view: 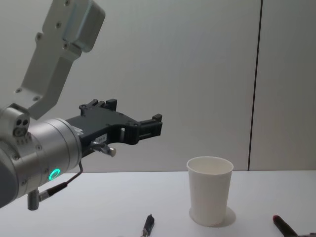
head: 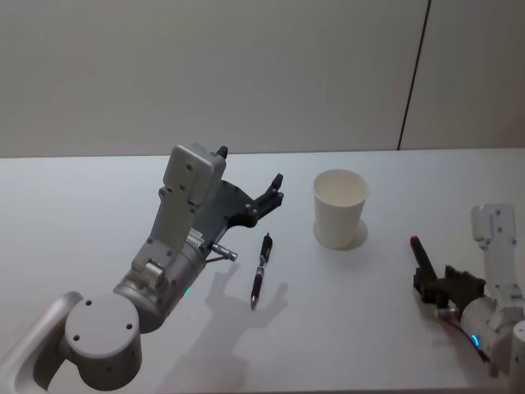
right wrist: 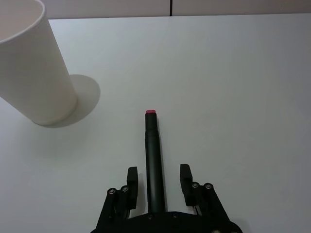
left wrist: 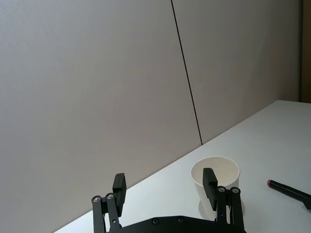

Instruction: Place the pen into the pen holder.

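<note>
Across the head view lies the white table (head: pixel 98 189). Near the middle, the left gripper (head: pixel 275 191) hangs over it, fingers wide apart. The pen holder (head: pixel 340 209) stands just right of middle. At the lower right, the right gripper (right wrist: pixel 158 174) is open a little around a red-tipped black stick (right wrist: pixel 152 131). The pen (head: pixel 261 271) lies flat, left of the holder.

2 silver-grey arms, screws showing — left pincer (head: pixel 275 190) black, green ring light (view: pixel 54 174).

Slim black pen (head: pixel 261 271) lay flat, near and to the left of the white paper cup (head: pixel 340 209), which stood upright, empty.
</note>
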Robot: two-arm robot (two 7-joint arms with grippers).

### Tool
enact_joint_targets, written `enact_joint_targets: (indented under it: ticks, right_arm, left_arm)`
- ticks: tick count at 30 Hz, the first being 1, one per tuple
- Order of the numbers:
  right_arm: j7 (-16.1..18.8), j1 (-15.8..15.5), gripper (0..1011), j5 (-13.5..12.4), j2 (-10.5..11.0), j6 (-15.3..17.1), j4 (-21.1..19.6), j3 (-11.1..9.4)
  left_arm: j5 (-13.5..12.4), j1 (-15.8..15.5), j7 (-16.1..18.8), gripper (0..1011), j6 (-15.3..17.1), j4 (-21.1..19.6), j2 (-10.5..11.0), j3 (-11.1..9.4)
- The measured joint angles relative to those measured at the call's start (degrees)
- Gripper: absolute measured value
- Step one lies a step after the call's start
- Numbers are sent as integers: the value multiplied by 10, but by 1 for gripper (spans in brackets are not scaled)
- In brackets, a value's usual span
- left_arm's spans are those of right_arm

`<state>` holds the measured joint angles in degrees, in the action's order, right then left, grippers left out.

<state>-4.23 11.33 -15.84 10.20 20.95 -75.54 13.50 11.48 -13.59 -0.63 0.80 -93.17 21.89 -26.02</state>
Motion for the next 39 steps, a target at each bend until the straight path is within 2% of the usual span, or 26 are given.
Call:
enact_joint_targets:
  ticks: [2, 3, 5, 7, 10, 12, 18, 25, 39]
  right_arm:
    - [1, 1, 518, 1, -1, -1, 3, 0]
    - [2, 2, 458, 3, -2, -2, 7, 1]
    - [3, 3, 415, 5, -3, -3, 10, 1]
    - [4, 5, 329, 7, -3, -4, 14, 1]
    - [5, 6, 272, 9, -4, -6, 17, 2]
    - [7, 7, 175, 11, -5, -8, 20, 2]
    - [9, 8, 175, 15, -6, -15, 22, 2]
    - [11, 5, 175, 21, -6, -39, 14, 1]
    - [19, -4, 175, 29, 0, -125, -15, -6]
  left_arm:
    - [0, 0, 0, 1004, 0, 0, 0, 0]
    - [0, 0, 0, 1004, 0, 0, 0, 0]
    - [0, 0, 0, 1004, 0, 0, 0, 0]
    - [0, 0, 0, 1004, 0, 0, 0, 0]
    - [0, 0, 0, 1004, 0, 0, 0, 0]
    - [0, 0, 0, 1004, 0, 0, 0, 0]
    - [0, 0, 0, 1004, 0, 0, 0, 0]
    - [0, 0, 0, 1004, 0, 0, 0, 0]
    - [0, 0, 0, 1004, 0, 0, 0, 0]
